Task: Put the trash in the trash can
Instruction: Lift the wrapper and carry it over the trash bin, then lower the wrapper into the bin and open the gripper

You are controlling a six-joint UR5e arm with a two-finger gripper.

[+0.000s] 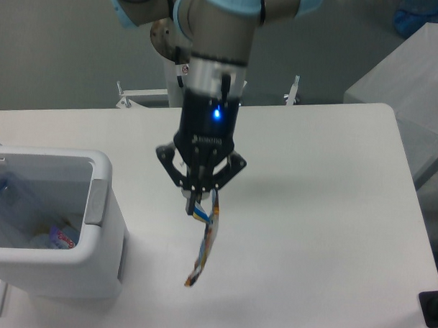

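Observation:
My gripper [197, 206] hangs above the middle of the table, shut on the top edge of the blue snack wrapper [204, 244]. The wrapper dangles edge-on below the fingers, clear of the tabletop. The white trash can [101, 232] stands at the left edge of the table, its grey panel [95, 200] facing the gripper. Inside it lie a crushed clear plastic bottle [12, 200] and a small crumpled piece [58, 237]. The gripper is to the right of the can's rim.
The white table [325, 211] ends at the right near a grey surface [408, 91]. A dark object [433, 308] sits at the lower right corner. The arm's base [173, 40] stands behind the table's far edge.

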